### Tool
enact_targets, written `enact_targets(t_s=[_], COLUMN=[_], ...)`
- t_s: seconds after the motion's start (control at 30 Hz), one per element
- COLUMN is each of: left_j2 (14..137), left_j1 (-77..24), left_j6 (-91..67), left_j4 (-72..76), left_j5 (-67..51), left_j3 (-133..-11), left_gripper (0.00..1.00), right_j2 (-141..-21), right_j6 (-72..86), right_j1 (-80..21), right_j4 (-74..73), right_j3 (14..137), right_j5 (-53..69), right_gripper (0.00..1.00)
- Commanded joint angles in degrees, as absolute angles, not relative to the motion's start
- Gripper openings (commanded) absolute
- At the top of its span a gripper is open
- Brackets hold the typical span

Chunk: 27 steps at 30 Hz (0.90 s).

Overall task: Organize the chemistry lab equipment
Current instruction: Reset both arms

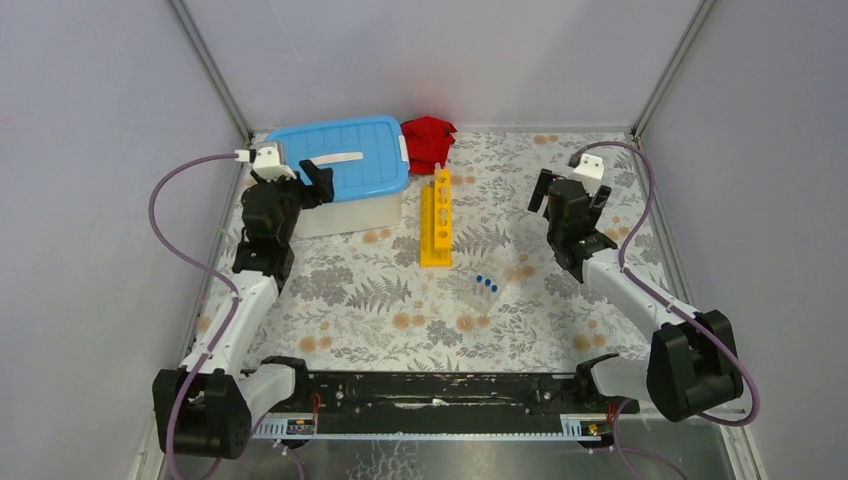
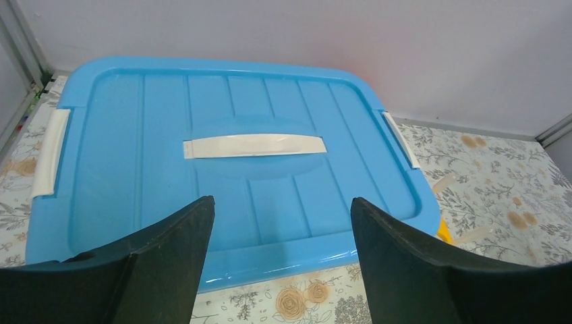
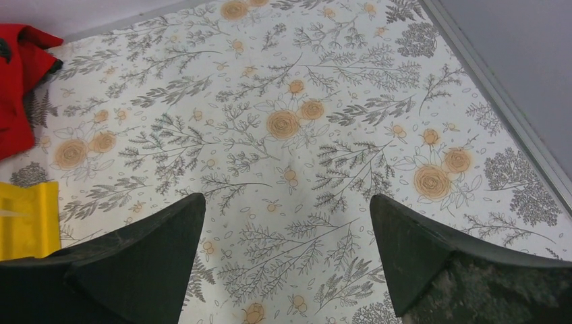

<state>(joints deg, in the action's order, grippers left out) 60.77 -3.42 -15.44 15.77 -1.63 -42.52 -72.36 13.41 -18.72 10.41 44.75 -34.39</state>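
Note:
The white tub with its blue lid (image 1: pixel 340 165) stands at the back left, lid on; the left wrist view looks down on that lid (image 2: pixel 222 169) and its white handle (image 2: pixel 255 146). My left gripper (image 1: pixel 305 180) hovers open over the tub's near-left edge (image 2: pixel 282 202), nothing between its fingers. A long yellow holed rack (image 1: pixel 436 218) lies right of the tub. The clear tube holder with blue-capped tubes (image 1: pixel 484 285) sits in the middle. Over bare cloth at the right, my right gripper (image 1: pixel 570 205) hangs open (image 3: pixel 287 199).
A red cloth (image 1: pixel 428 140) is bunched at the back wall behind the rack, showing also in the right wrist view's corner (image 3: pixel 20 81). The floral tablecloth (image 1: pixel 380 310) covers the table, with grey walls on three sides.

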Motion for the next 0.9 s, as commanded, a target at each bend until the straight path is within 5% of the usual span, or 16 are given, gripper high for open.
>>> enact_targets(t_s=[0.0,0.4,0.87], left_j2=[60.73,47.63,43.39], left_j1=[-3.12,-4.54,-25.73], left_j6=[-13.93,-18.72,-31.7], left_j4=[21.09,10.14,-8.72], left_j5=[-4.08,0.59,24.95], left_j3=[-41.5,-36.88,-34.13], left_gripper=[0.8,0.7,0.45], right_j2=[-72.78,-72.35,-69.44], right_j6=[16.24,15.59,16.46], right_j1=[-18.54,-18.54,-18.63], right_j4=[10.9,11.73,11.18], right_j3=[47.0,45.73,44.96], right_j5=[-37.44,-36.85,-35.19], right_gripper=[1.0,1.0,1.0])
